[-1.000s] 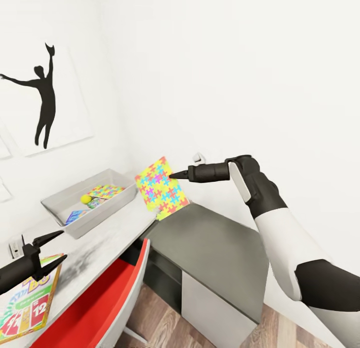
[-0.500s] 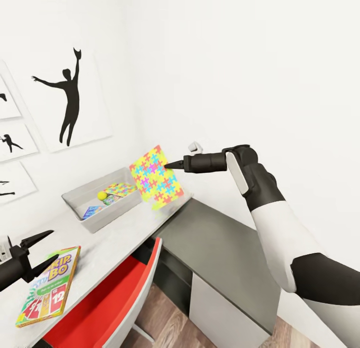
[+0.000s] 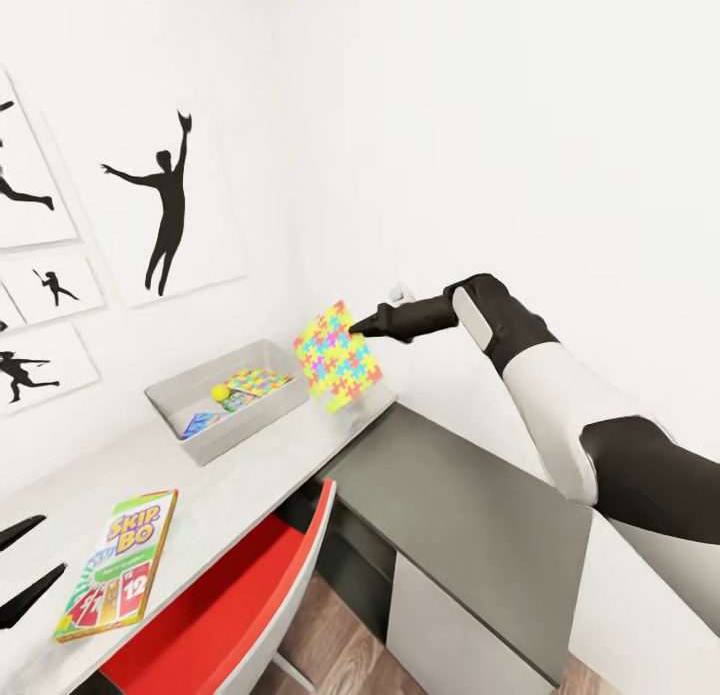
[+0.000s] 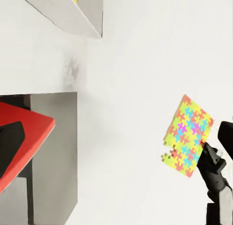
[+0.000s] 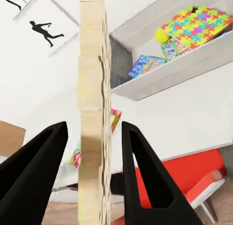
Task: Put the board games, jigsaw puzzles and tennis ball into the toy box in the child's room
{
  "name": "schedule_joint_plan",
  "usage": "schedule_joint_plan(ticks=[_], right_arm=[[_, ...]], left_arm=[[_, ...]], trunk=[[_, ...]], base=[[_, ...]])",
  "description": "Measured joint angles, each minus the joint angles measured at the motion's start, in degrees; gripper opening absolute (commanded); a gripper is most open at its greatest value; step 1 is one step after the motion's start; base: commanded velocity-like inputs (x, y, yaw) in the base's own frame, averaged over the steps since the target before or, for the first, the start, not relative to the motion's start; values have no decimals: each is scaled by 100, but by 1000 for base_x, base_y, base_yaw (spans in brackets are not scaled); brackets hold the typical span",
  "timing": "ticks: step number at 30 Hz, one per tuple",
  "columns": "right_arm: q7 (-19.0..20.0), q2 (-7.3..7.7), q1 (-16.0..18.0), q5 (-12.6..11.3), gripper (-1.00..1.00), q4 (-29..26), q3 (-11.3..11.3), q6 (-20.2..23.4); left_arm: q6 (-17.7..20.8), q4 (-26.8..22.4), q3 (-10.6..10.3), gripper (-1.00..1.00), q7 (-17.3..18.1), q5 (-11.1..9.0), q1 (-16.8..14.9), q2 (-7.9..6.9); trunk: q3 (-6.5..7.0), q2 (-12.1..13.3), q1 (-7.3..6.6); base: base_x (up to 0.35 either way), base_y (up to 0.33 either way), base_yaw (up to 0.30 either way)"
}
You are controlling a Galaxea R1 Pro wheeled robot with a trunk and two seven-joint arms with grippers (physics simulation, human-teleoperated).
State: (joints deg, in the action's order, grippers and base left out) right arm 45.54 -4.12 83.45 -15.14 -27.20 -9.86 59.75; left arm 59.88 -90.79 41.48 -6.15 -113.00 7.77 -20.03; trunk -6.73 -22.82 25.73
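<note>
Your left hand point(image 3: 20, 567) sits at the near left edge with its fingers spread apart, just left of the Skip-Bo box point(image 3: 118, 562) lying flat on the tabletop point(image 3: 230, 475). Farther right, the grey bin point(image 3: 232, 411) holds a ball point(image 3: 219, 392), a puzzle and small boxes. Right of it, your right hand point(image 3: 357, 327) is clamped on the second puzzle point(image 3: 337, 356), held up on edge above the tabletop.
</note>
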Motion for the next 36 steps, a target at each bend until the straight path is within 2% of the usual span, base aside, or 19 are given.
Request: schedule_joint_plan(ticks=[3, 8, 11, 12, 14, 15, 21, 22, 26, 36], right_arm=[[526, 63, 105, -35, -100, -104, -35, -3], [1029, 146, 31, -66, -100, -473, -82, 4], [1128, 153, -165, -78, -100, -699, -96, 5], [1158, 153, -262, -79, -100, -778, -101, 4], [1200, 145, -511, -60, -100, -886, -113, -4], [1207, 148, -632, -54, -100, -949, -112, -2], [1199, 143, -1044, -77, -100, -1515, -122, 13], [1193, 142, -1163, -74, -100, -1713, -130, 13], [1186, 139, -1338, -71, -100, -2038, -142, 13], [1159, 137, -1384, -25, -100, -2105, -116, 10]], left_arm=[[-2, -73, 130, 100, 373, 113, 380, 245], [-1, -119, 208, 100, 943, 373, 639, 462], [0, -123, 195, 100, 1040, 420, 668, 494], [0, -123, 151, 100, 1054, 506, 672, 500], [0, -123, -55, 100, 1089, 856, 644, 509], [-15, -123, -110, 100, 1093, 950, 634, 512], [-84, -122, -200, 100, 1093, 1170, 601, 540], [-89, -122, -216, 100, 1094, 1275, 592, 542], [-141, -117, -371, 100, 1099, 1390, 580, 551], [-231, -114, -439, 100, 1100, 1438, 577, 614]], trunk=[[28, 0, 0], [74, 1, 0], [101, 2, 1], [111, 2, 1], [128, 2, 1], [137, 3, 1], [188, 2, 1], [196, 2, 1], [228, 2, 1], [305, 2, -1]], base=[[0, 0, 131], [0, 0, 139], [0, 0, 142], [0, 0, 144], [0, 0, 162], [0, 0, 175], [0, 0, 184], [0, 0, 190], [0, 0, 201], [134, 0, 198]])
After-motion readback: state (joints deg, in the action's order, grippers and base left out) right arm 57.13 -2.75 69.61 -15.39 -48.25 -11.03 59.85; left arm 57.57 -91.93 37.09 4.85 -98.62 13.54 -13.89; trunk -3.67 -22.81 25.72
